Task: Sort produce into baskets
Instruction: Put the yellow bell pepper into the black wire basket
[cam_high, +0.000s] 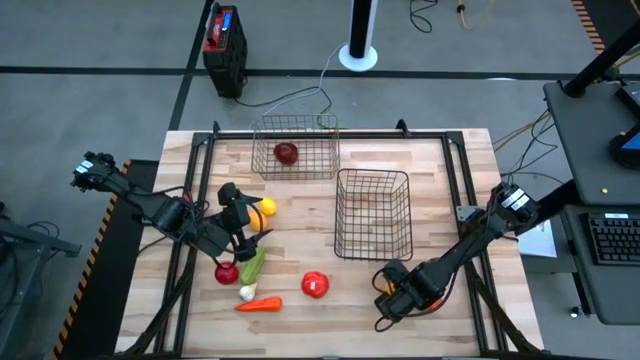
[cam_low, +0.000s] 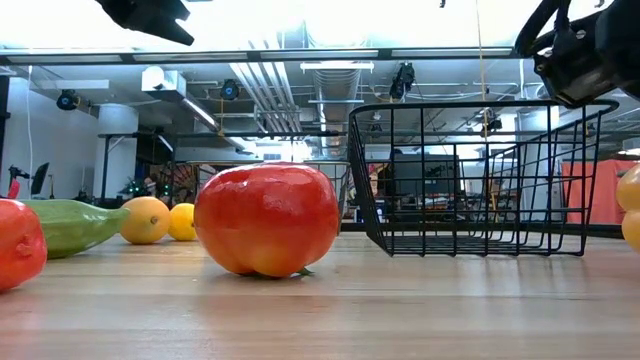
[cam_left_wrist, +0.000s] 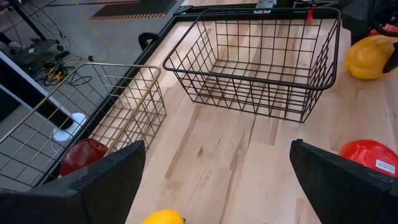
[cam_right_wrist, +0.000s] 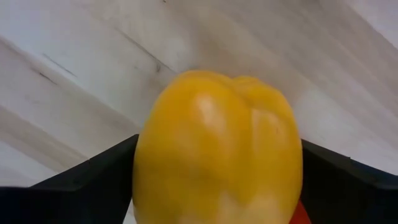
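Right gripper (cam_high: 392, 295), near the table's (cam_high: 450, 190) front edge, has its fingers closed around the yellow pepper (cam_right_wrist: 217, 149): pick step in hand. Next move calls for lifting to the dark basket (cam_high: 372, 212) just behind. Left gripper (cam_high: 240, 240) hovers spread over remaining produce.

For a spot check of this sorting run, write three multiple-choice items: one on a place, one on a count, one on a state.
1. Where is the dark red fruit?
A. In the far basket
B. In the near basket
C. On the table

2. How many pieces lie in the near basket?
A. None
B. One
C. Two

3. The right gripper has its jaws:
A. open over bare wood
B. around the yellow pepper
C. around a carrot

Key: 1 A, it shows inside the mesh; 2 A, only wood shows through it; 3 B, the pepper sits between both fingers.
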